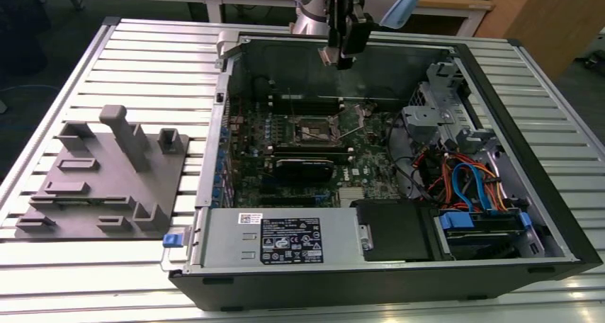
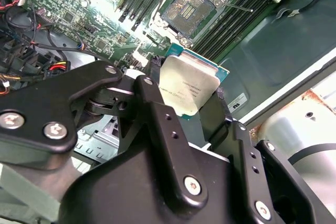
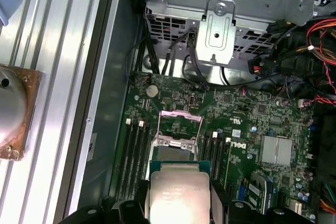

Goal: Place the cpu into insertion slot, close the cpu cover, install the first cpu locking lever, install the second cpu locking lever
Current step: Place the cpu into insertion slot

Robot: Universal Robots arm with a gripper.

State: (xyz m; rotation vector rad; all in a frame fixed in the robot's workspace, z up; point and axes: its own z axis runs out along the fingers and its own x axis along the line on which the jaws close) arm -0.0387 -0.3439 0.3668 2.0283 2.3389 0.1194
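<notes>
My gripper (image 1: 341,54) hangs above the open computer case, over its back wall, shut on the cpu (image 2: 188,85). In both wrist views the silver-grey chip sits between the two black fingers (image 2: 148,90); the first wrist view shows the cpu (image 3: 177,192) just short of the insertion slot (image 3: 174,153). The insertion slot (image 1: 315,130) lies bare on the green board, its dark centre (image 2: 185,3) exposed. The cpu cover (image 3: 180,125) stands flipped open beside the slot. A thin locking lever (image 2: 237,8) sticks out by the socket.
Long black memory slots (image 3: 134,153) flank the socket. A metal drive cage (image 1: 430,107) and a bundle of coloured cables (image 1: 463,178) fill the case on the exterior view's right. A grey fixture block (image 1: 104,174) stands on the slatted table at the exterior view's left.
</notes>
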